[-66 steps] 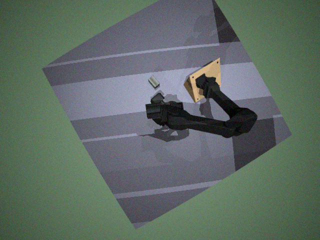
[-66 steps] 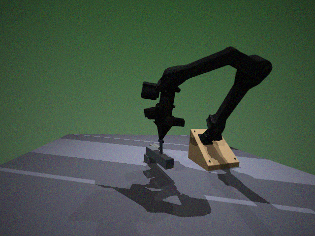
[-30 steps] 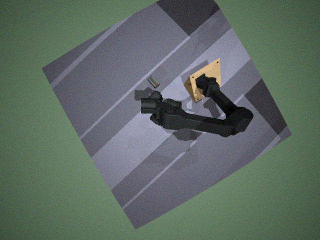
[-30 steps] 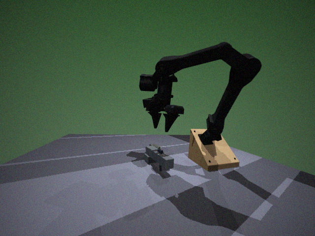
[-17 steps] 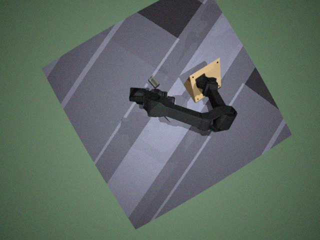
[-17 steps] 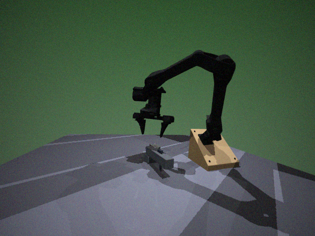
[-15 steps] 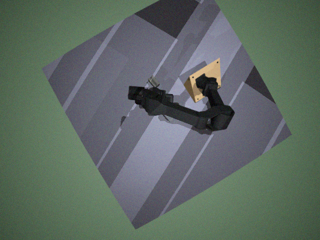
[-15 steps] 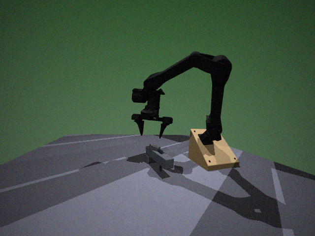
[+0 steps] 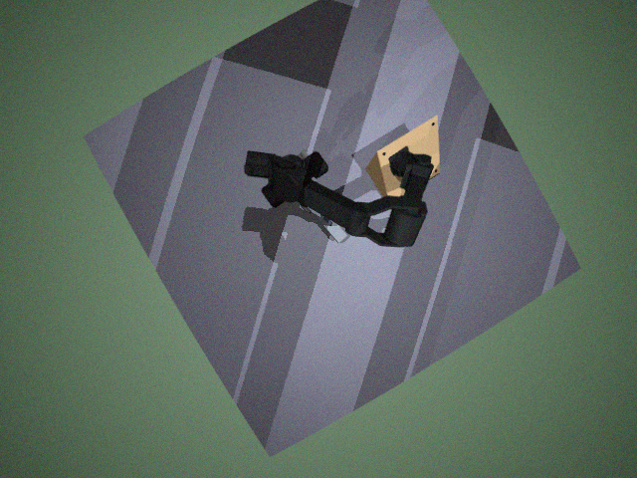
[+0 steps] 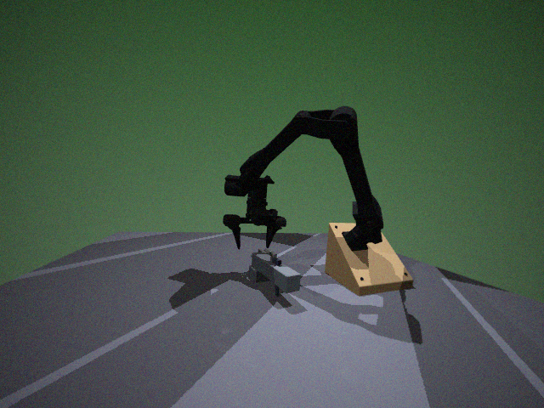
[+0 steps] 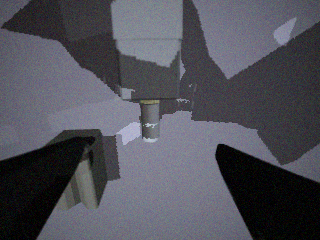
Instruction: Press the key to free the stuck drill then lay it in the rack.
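Observation:
The long grey block (image 9: 337, 234) (image 10: 287, 280) (image 11: 150, 77) stands on the table. A dark blue key (image 10: 278, 262) shows on its top in the exterior view. The drill (image 11: 150, 122) is a short grey round rod with a pale tip, sticking out of the block's end below a thin brass-coloured ring. The small grooved rack (image 11: 97, 172) stands left of the drill, partly behind the left finger. My gripper (image 10: 253, 247) (image 11: 152, 146) is wide open and empty, above the drill's end of the block. The fingertips are hidden in the top view.
The tan wedge-shaped base (image 9: 427, 133) (image 10: 342, 265) of the arm stands right of the block. My arm (image 9: 328, 203) (image 10: 280, 142) arches over from it and covers much of the block from above. Broad shadows and pale stripes cross the table (image 9: 334, 334) (image 10: 329, 364).

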Robot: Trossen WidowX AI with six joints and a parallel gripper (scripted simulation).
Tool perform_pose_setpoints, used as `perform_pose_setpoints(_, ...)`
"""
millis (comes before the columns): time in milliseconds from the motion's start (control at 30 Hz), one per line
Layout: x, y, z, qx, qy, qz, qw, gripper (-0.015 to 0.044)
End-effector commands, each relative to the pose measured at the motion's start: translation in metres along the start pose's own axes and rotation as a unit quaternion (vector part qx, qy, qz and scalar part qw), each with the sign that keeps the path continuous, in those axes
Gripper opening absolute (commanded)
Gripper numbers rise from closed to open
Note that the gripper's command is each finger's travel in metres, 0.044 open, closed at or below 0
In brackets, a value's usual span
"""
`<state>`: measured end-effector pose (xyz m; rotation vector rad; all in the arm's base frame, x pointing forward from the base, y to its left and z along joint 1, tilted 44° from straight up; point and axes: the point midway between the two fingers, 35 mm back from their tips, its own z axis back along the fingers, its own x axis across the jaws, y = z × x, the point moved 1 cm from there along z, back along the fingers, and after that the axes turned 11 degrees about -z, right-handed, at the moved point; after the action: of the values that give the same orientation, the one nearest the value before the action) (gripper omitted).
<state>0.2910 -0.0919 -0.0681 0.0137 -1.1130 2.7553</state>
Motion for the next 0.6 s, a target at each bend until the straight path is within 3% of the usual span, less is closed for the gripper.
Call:
perform_pose_setpoints(0,-0.0016,0.0082,-0.0066,0.003,-0.001,0.047,0.999,0.0440)
perform_pose_setpoints(567,-0.0016,0.0073,-0.0106,0.003,-0.001,0.047,0.999,0.0440)
